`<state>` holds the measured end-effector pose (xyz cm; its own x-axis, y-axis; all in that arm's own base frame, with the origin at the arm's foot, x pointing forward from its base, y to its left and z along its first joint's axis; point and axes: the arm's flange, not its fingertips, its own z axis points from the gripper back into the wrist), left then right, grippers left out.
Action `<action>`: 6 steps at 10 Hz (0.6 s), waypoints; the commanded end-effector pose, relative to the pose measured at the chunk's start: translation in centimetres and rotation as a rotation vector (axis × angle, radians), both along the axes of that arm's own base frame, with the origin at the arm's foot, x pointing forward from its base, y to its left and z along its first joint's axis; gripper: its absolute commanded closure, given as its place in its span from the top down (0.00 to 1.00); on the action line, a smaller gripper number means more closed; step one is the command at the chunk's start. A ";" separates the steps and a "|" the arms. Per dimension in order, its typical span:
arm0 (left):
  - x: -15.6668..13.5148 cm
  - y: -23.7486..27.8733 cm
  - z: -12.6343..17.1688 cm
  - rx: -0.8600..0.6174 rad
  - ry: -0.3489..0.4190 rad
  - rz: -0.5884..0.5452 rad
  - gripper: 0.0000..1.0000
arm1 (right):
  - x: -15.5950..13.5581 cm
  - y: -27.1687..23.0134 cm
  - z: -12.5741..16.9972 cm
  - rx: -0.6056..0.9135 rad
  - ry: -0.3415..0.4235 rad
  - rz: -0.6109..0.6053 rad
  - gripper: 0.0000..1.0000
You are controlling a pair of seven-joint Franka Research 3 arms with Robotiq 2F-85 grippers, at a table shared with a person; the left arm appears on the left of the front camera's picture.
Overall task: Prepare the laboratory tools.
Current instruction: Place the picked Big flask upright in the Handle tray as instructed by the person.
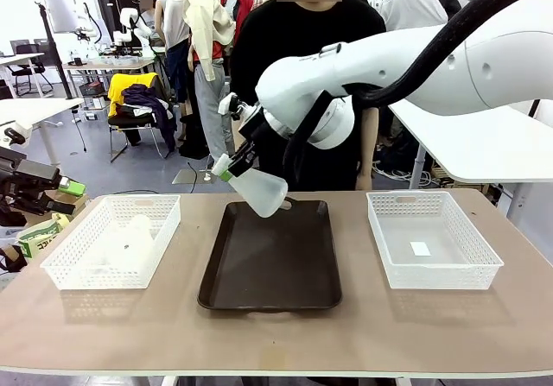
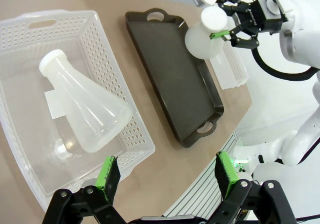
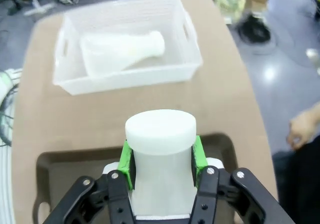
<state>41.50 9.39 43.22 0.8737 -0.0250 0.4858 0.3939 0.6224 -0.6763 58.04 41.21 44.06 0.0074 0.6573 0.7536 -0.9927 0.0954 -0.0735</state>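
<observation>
The robot's right end effector [image 1: 225,170] pinched a frosted conical flask [image 1: 261,193] by its neck, green pads pressed against either side just under the flask's wide rim, as seen across the bench [image 1: 259,338]. The flask hung tilted in the air over the far end of the dark brown tray [image 1: 276,265], its neck pointing up and to the robot's left and its broad base lowest, near the tray's far handle. From the right wrist, the capped-looking mouth of the flask filled the space between the two fingers [image 3: 127,160].

A second flask [image 2: 85,108] lay on its side in the white mesh basket [image 2: 107,53] at the robot's left, its neck toward one corner and its base near the basket's long wall. The left end effector [image 2: 167,176] hovered off to the left of that basket with its fingers [image 2: 108,177] spread wide, gripping nothing.

To the robot's right of the tray stood another white mesh basket [image 1: 432,278] with a small white slip on its floor. A person in a black top [image 1: 302,41] stood at the far side of the bench, behind the raised flask.
</observation>
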 end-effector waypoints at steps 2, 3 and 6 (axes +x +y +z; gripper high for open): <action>0.0 0.0 0.1 -0.017 -0.007 -0.003 1.00 | -0.4 -2.7 -1.4 0.214 -0.025 0.153 0.00; 0.0 0.0 0.1 -0.017 -0.007 -0.003 1.00 | 0.0 -3.0 -1.6 0.265 -0.042 0.178 0.00; 0.0 0.0 0.1 -0.017 -0.007 -0.003 1.00 | 1.3 -2.1 -1.0 0.243 -0.060 0.155 0.00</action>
